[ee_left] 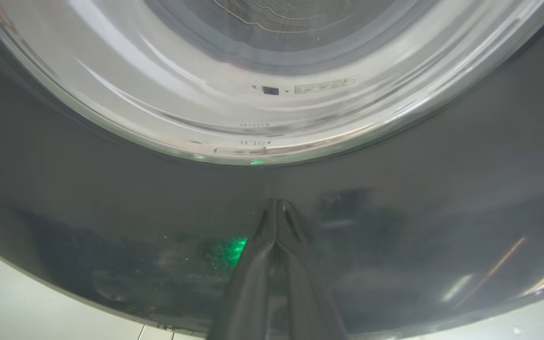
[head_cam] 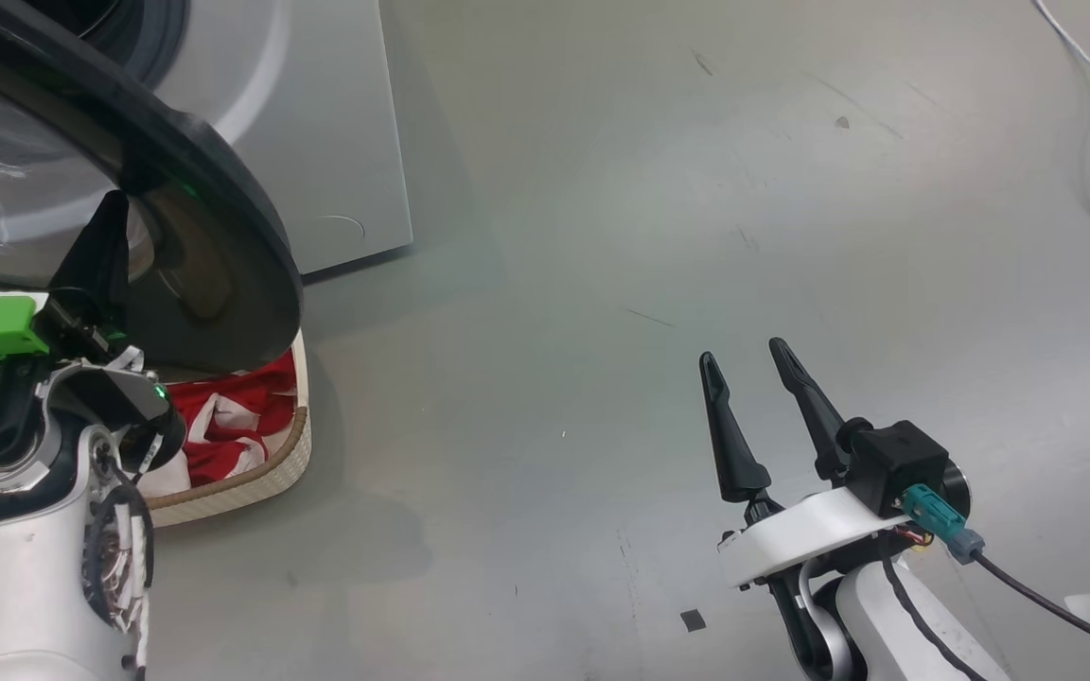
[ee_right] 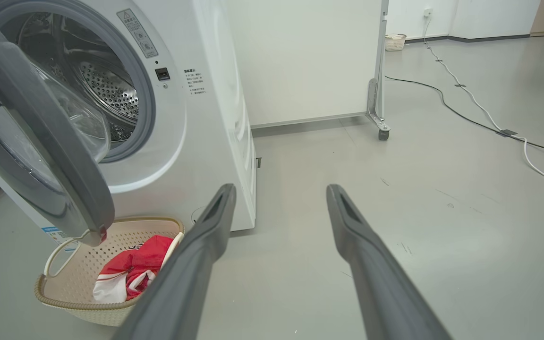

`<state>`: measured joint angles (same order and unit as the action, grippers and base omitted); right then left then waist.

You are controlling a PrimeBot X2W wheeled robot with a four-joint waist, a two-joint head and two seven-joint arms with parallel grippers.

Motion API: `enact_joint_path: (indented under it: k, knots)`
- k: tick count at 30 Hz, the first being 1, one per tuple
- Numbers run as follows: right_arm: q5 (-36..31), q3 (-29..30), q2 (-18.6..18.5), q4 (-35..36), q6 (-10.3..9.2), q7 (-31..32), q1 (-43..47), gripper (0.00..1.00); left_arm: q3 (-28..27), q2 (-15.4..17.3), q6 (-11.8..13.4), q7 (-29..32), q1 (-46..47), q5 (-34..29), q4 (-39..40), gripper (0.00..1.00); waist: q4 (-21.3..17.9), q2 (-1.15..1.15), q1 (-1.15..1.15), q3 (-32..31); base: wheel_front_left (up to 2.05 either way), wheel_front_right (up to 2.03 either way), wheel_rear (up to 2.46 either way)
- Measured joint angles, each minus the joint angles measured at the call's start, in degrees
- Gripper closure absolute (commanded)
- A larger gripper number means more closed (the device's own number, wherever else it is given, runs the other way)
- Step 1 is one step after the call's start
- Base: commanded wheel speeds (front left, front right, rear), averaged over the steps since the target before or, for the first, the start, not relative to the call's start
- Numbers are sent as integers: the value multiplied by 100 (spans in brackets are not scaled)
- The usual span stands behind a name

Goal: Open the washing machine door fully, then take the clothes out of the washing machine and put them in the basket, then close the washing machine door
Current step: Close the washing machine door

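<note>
Fingers of the left gripper, pressed together, meet the round glossy black-rimmed door; right gripper fingers spread, empty. Push steadily at the rim until latched.

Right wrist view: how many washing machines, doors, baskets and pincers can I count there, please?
washing machine: 1
washing machine door, open: 1
baskets: 2 (the basket holding red clothes; a far small basket by the wall)
right pincer, open: 1
Total: 5
</note>
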<state>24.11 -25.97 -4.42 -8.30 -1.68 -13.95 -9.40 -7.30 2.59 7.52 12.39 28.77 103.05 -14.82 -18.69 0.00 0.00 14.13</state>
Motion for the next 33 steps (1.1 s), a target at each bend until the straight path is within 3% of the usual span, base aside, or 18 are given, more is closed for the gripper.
enact_joint_path:
  k: [16, 33]
  knots:
    - [5, 302, -25, 2, -53, -25, -5, 0, 492, -8, -97, 14, 64, -342, -335, 100, 333, 0, 0, -120, 0, 0, 0]
    - [5, 688, -348, 35, -57, -34, 51, 0, 1880, 671, -978, 165, -793, -2221, -272, 100, 1381, 0, 0, -589, 0, 0, 0]
